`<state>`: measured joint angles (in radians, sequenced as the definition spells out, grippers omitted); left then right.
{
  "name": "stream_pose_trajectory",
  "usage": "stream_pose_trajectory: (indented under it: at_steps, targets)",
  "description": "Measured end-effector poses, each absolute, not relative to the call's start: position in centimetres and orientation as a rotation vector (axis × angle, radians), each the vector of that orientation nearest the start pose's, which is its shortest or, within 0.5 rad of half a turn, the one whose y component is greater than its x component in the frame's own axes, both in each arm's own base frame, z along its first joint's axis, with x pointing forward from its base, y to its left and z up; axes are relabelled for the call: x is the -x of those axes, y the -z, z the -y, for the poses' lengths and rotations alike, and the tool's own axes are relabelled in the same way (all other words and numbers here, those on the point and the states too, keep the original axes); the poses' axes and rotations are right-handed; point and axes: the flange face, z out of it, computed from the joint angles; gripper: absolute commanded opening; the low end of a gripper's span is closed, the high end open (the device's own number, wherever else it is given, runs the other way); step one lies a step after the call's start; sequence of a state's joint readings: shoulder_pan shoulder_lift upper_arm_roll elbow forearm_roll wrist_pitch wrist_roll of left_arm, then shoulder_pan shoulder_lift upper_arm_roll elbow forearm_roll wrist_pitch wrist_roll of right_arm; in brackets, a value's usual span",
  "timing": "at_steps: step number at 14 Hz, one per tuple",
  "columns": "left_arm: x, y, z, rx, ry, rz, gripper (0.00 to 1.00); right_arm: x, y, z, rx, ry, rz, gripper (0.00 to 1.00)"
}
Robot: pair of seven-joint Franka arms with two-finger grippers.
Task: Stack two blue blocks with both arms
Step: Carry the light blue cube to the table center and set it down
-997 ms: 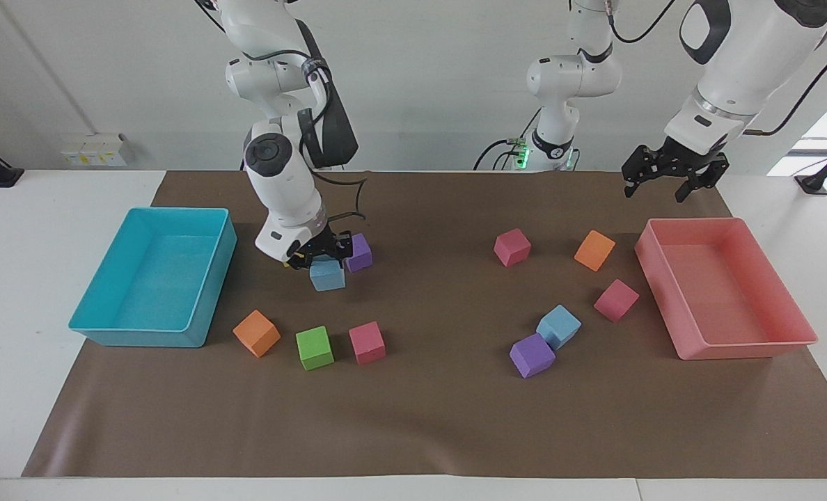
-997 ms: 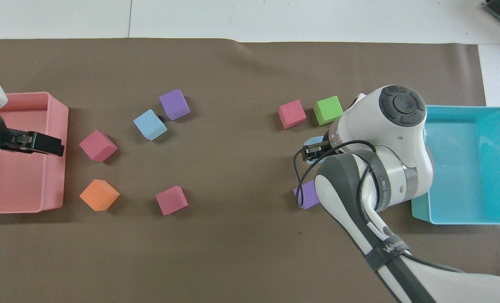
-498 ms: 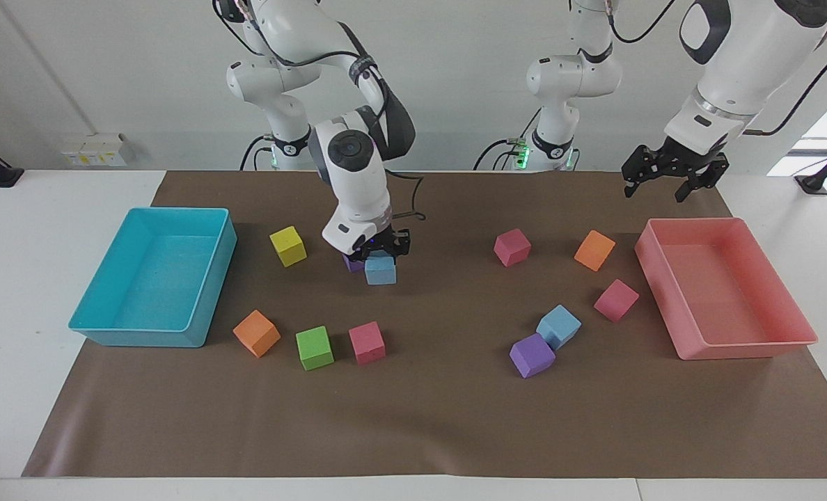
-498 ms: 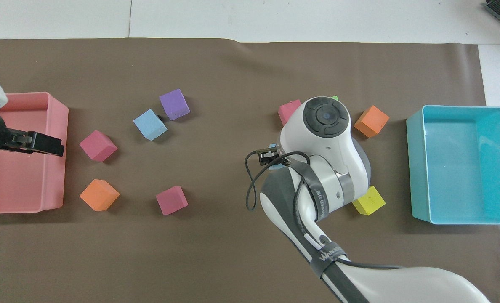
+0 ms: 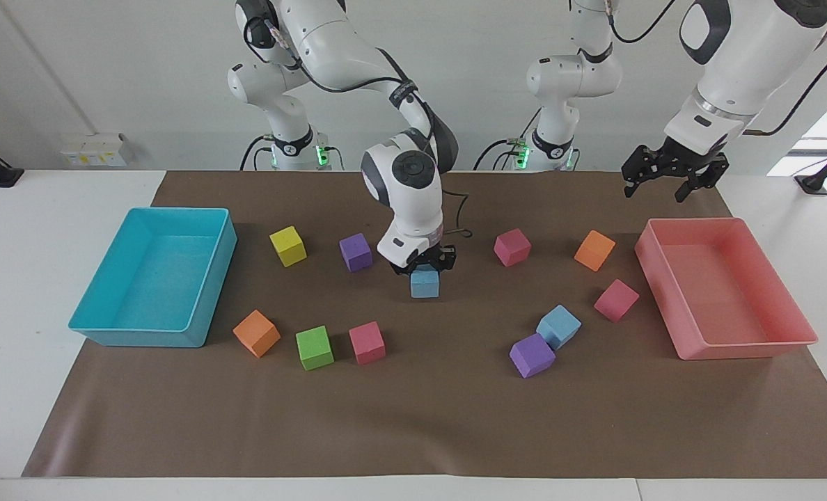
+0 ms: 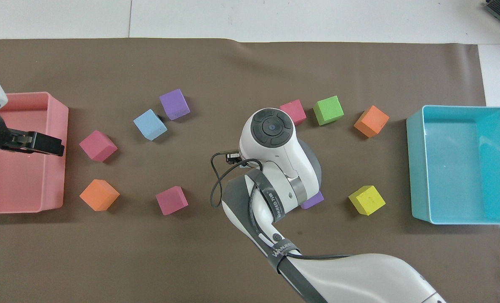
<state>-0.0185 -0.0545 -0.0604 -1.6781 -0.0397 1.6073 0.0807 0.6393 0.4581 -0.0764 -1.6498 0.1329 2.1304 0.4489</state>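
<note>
Blue block (image 5: 424, 284) gripped in right gripper (image 5: 425, 266) above the mat's middle. Second blue block (image 5: 558, 325) on the mat, near a purple block (image 5: 532, 355). Left gripper (image 5: 670, 182) waits spread wide, empty, over pink tray (image 5: 754, 346).

Two sky-blue blocks (image 5: 424, 284) (image 5: 558, 325), brown mat (image 5: 413, 417), turquoise tray (image 5: 150, 336), pink tray (image 5: 746, 346).

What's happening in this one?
The right gripper holds a blue block over the middle of the brown mat. The second blue block sits near a purple cube, toward the left arm's end. The left gripper waits open above the pink tray. Nothing is stacked yet.
</note>
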Motion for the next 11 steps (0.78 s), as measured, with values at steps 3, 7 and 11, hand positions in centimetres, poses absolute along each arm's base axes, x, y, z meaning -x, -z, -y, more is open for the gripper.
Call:
stream_pose_trajectory:
  at_steps: [3,7,11]
  targets:
    - [-53.7,-60.7,4.7,3.168,-0.023,-0.25,1.0,-56.7,-35.3,-37.1,3.055,-0.018,0.079,0.0]
    - [-53.8,-60.8,4.7,3.168,-0.011,-0.25,1.0,-55.7,-34.6,-39.3,3.044,0.007,0.106,0.0]
    - [-53.8,-60.8,4.7,3.168,-0.011,-0.248,1.0,-55.4,-32.3,-40.0,3.055,-0.01,0.119,0.0]
